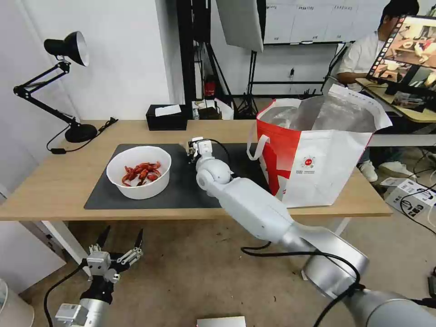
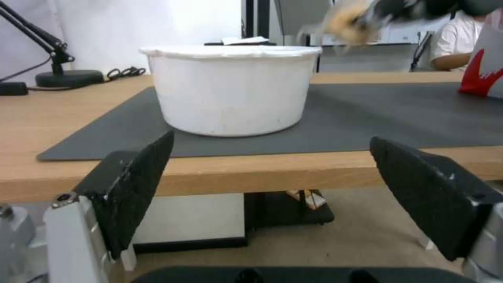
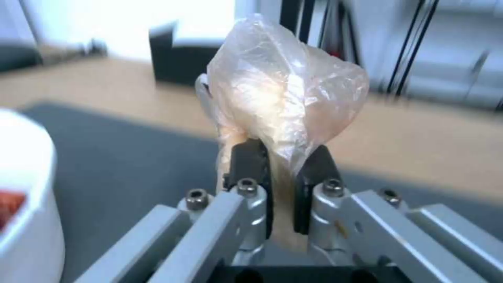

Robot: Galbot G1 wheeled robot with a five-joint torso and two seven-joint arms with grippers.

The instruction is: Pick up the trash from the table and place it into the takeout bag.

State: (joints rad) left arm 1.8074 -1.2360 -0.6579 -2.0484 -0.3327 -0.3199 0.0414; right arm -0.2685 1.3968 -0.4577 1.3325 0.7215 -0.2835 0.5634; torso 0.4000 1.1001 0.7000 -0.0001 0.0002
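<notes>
Mid-carry: wrapped beige ball (image 3: 285, 90) pinched between right gripper (image 3: 281, 184) fingers, takeout bag (image 1: 318, 154) beyond awaiting a release overhead; left gripper (image 1: 119, 243) spread wide, empty.

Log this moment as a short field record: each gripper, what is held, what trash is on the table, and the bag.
right gripper: shut on the wrapped beige ball, above the dark mat, between bowl and bag
left gripper: open, low in front of the table edge, holding nothing
bowl of crayfish shells: upright on the mat
takeout bag: standing open at the table's right end
</notes>
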